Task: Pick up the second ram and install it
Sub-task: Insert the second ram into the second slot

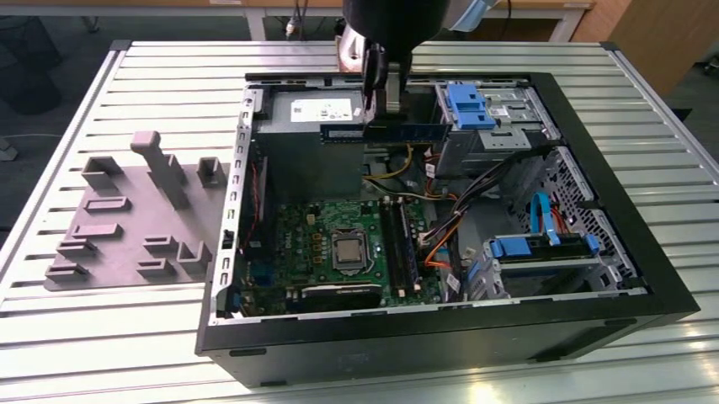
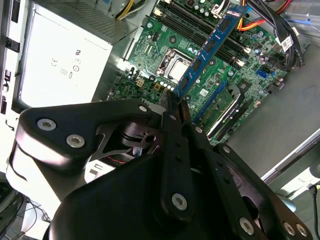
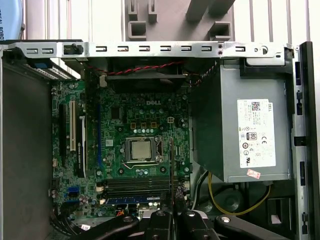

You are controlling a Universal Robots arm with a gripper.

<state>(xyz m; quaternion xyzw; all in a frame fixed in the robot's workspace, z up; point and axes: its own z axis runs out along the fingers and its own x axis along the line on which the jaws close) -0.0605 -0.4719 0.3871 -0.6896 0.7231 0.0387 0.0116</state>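
Second ram [image 1: 388,132], a thin blue-green circuit-board stick, hangs above the open black computer case [image 1: 427,341], pinched mid-length by the closed fingers of your gripper [image 1: 382,120]; treat it as light, stiff, fragile.

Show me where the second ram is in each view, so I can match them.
Exterior view: the second ram hangs level in the claw, over the open case.
Second wrist view: it runs slanted from the claw over the motherboard.
First wrist view: edge-on, a thin line beside the CPU socket.
Shared landmark: the CPU socket.
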